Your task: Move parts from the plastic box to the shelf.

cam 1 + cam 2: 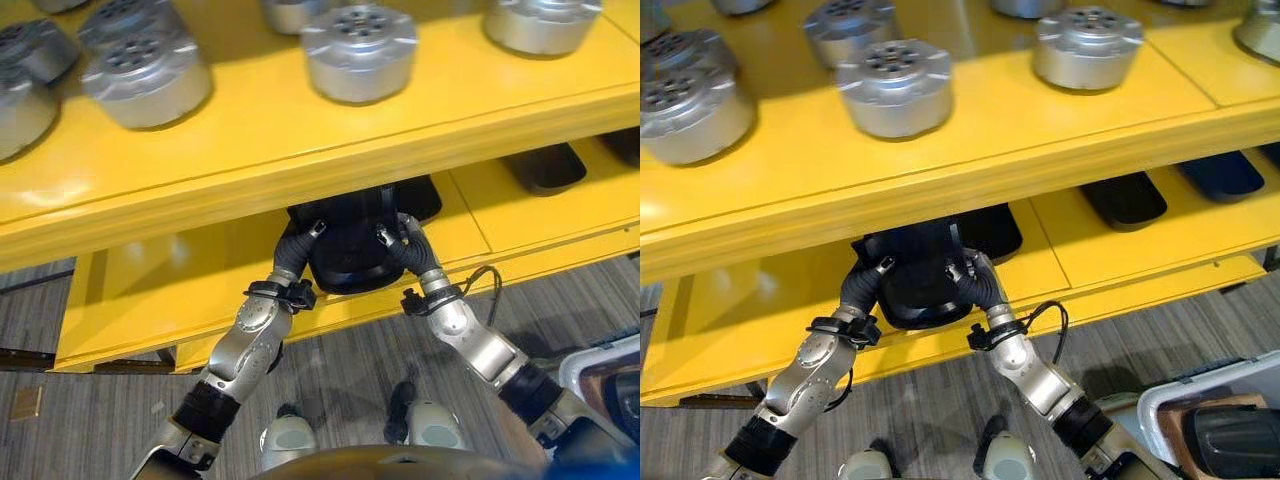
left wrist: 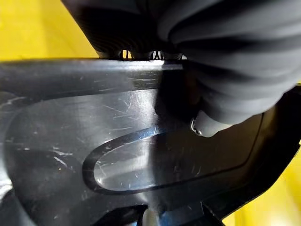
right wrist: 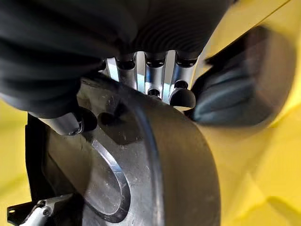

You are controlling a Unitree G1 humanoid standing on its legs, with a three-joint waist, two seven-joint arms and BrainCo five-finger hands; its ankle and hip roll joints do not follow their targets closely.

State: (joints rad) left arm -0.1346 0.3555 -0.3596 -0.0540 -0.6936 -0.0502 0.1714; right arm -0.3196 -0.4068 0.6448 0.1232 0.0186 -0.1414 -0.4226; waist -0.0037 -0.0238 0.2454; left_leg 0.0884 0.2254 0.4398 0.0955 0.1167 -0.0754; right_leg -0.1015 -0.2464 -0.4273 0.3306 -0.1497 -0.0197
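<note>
A black, rounded part (image 1: 345,262) is held above the yellow lower shelf (image 1: 150,290), just under the lip of the upper shelf. Both hands grip it from the sides. My left hand (image 1: 298,243) has its thumb (image 2: 210,125) pressed on the part's scratched face (image 2: 117,141), with the fingers behind the rim. My right hand (image 1: 975,275) hooks its fingers (image 3: 155,77) over the part's rounded edge (image 3: 178,160), its thumb on the face. The part is partly hidden under the upper shelf in the eye views.
The yellow upper shelf (image 1: 330,140) carries several silver round parts (image 1: 358,50). Other black parts (image 1: 1125,200) lie further right on the lower shelf. A white plastic box (image 1: 1180,395) with a dark part in it stands on the floor at the lower right.
</note>
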